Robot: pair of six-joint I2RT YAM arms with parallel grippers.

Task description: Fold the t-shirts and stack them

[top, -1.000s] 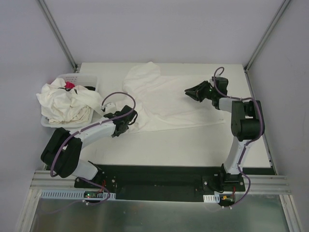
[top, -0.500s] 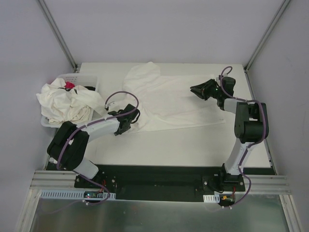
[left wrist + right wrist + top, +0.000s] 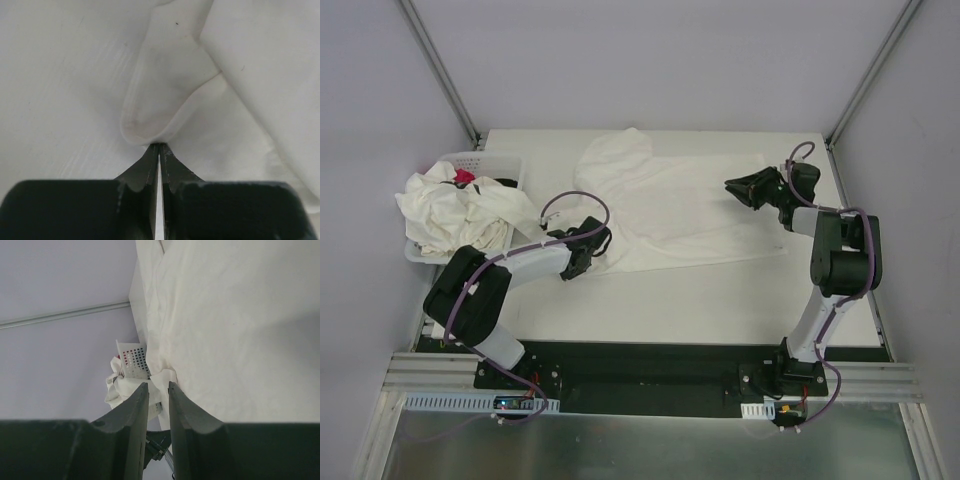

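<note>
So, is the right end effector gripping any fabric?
No, the right end effector shows an empty gap between its fingers, hovering above the spread t-shirt.

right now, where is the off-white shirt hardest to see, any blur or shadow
top external: even light, spread off-white cotton t-shirt barely separates from the white table; left wrist: crisp fabric, shadowed fold at the left gripper; right wrist: grey shadow over the shirt, black right gripper featureless

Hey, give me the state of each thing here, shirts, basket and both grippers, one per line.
spread t-shirt: laid out flat on the table
shirt pile: crumpled, heaped over basket
basket: upright, filled
left gripper: shut on the spread t-shirt's edge
right gripper: slightly open, empty
</note>
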